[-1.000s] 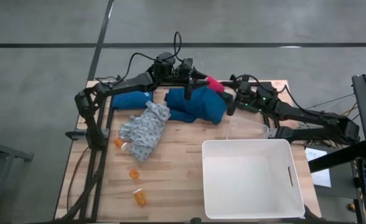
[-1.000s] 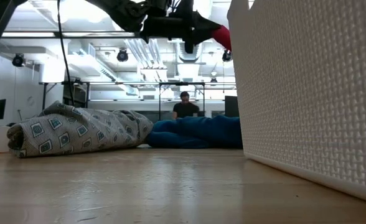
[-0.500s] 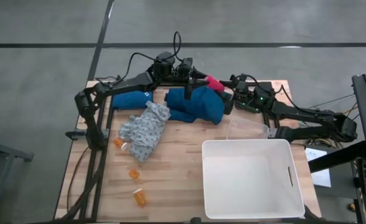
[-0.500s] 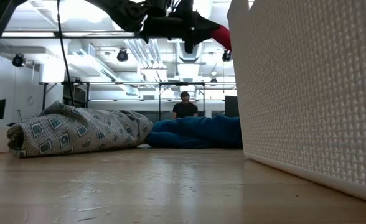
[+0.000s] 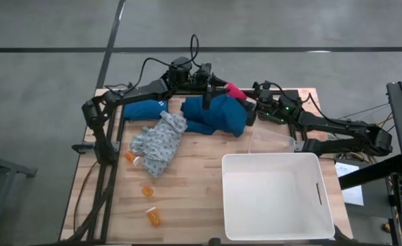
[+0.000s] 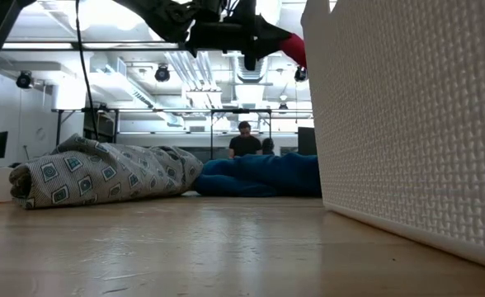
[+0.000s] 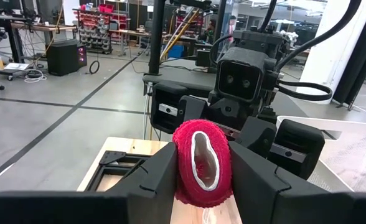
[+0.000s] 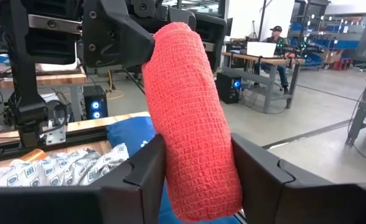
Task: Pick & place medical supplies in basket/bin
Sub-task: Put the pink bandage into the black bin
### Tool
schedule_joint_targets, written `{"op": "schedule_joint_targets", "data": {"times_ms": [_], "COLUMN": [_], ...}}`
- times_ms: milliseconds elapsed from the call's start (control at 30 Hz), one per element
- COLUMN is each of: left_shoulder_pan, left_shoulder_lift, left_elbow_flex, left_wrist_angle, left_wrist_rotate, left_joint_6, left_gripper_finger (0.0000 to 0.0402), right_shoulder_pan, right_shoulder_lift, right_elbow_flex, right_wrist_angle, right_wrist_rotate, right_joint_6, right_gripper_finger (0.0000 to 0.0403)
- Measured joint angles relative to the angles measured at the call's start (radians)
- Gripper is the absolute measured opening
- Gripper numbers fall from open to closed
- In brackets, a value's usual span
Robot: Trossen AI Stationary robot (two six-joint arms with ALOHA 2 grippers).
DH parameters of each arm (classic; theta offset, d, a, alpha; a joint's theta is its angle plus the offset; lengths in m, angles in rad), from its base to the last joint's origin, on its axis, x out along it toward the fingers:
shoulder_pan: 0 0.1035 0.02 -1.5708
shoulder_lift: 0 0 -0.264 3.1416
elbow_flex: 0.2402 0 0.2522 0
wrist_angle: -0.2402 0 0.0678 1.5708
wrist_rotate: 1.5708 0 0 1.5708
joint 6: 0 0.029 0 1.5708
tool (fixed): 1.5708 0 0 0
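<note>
Up at the far middle of the surface [image 5: 187, 178], the left gripper [image 7: 201, 186] is pinching the pink-red cylinder [image 5: 236, 92] while the right gripper [image 8: 198, 186] is pinching its other end. I think a handover is happening; next the right gripper should let go, and then the left one.

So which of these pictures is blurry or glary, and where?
Low view: the near wooden tabletop is soft, and the ceiling lights glare. Right wrist view: the red bandage roll fills the frame up close. High view: evenly lit, without strong shadows.
</note>
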Motion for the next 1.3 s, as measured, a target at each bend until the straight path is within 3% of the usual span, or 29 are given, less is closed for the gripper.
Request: {"op": "schedule_joint_targets", "data": {"times_ms": [267,1300], "left_shoulder_pan": [0.0,-0.003], "left_shoulder_lift": [0.0,0.0], "left_elbow_flex": [0.0,0.0], "left_wrist_angle": [-0.001,-0.006], "left_wrist_rotate": [0.0,-0.002], "left_joint_6": [0.0,-0.013], "left_gripper_finger": [0.0134,0.0134], "right_shoulder_pan": [0.0,0.0], "right_shoulder_lift": [0.0,0.0], "right_elbow_flex": [0.0,-0.001], "right_wrist_angle": [0.0,0.0], "right_wrist_rotate": [0.0,0.002], "right_joint_6": [-0.023,-0.025], "right_gripper_finger": [0.0138,0.0142]}}
